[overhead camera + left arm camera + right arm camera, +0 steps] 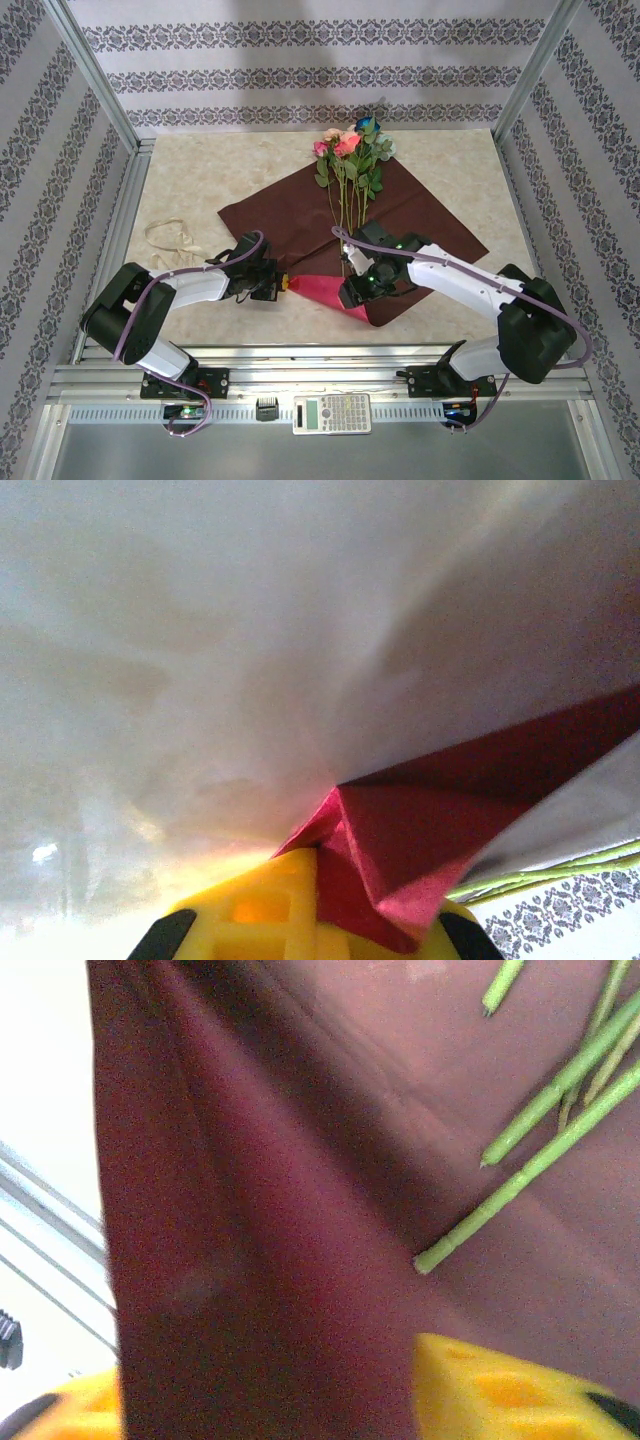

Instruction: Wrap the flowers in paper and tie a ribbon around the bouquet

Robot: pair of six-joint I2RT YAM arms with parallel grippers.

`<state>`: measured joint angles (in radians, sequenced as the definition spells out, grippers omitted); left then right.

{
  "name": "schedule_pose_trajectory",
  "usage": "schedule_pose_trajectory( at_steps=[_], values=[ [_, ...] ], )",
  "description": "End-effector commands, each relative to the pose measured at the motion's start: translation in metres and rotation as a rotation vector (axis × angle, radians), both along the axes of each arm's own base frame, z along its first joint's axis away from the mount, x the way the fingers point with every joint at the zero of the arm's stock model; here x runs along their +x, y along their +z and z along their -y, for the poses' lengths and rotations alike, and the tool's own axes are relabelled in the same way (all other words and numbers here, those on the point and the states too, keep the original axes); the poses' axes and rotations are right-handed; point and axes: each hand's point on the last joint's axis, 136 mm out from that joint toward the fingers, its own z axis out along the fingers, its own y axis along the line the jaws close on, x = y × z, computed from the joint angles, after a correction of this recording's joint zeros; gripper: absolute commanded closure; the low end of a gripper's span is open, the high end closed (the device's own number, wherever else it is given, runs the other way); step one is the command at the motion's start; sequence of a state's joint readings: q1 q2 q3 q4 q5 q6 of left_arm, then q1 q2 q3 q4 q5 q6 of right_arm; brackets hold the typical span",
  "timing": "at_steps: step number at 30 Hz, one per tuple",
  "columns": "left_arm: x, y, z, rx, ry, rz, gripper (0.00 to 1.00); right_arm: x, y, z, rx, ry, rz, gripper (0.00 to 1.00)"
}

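Observation:
The paper (280,215) lies as a maroon-brown diamond on the table, and its near corner is folded up so the crimson face (325,292) shows. The flowers (350,145) rest on it, heads at the far end, with their green stems (540,1160) running toward me. My left gripper (284,284) is shut on the crimson tip of the paper (400,850), pinched between its yellow fingers (270,910). My right gripper (352,294) sits on the raised fold, its yellow fingers (500,1390) apart on either side of the ridge of paper (260,1260). The cream ribbon (172,240) lies loose at the left.
A calculator (332,412) sits on the metal rail at the near edge. Aluminium frame posts (95,80) and patterned walls enclose the table on three sides. Bare marble tabletop (200,170) shows around the paper.

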<state>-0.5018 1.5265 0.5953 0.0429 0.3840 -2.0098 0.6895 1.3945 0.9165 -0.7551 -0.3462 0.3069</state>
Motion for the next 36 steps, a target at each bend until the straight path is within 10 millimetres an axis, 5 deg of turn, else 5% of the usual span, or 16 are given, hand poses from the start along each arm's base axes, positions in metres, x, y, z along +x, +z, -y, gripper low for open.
schedule_pose_trajectory(
  at_steps=[1,5,18,22,29,36],
  values=[
    [0.004,0.01,-0.001,-0.027,0.038,0.005,1.0,0.016,0.005,-0.002,-0.01,-0.006,0.059,0.71],
    [-0.012,0.019,-0.011,0.004,0.02,0.0,1.0,0.027,0.023,-0.013,0.018,0.05,0.118,0.99],
    [-0.075,0.02,-0.028,0.058,-0.034,-0.058,1.0,-0.014,0.041,-0.023,0.064,0.225,0.091,1.0],
    [-0.087,0.022,-0.037,0.095,-0.045,-0.061,1.0,-0.006,0.042,-0.022,0.048,0.197,0.125,1.0],
    [-0.073,0.024,-0.037,0.099,-0.017,-0.007,0.62,0.034,0.046,-0.029,-0.015,0.206,0.184,1.0],
    [-0.063,0.049,-0.045,0.179,-0.054,0.06,0.49,0.072,0.039,-0.032,-0.06,0.192,0.208,1.0]
  ],
)
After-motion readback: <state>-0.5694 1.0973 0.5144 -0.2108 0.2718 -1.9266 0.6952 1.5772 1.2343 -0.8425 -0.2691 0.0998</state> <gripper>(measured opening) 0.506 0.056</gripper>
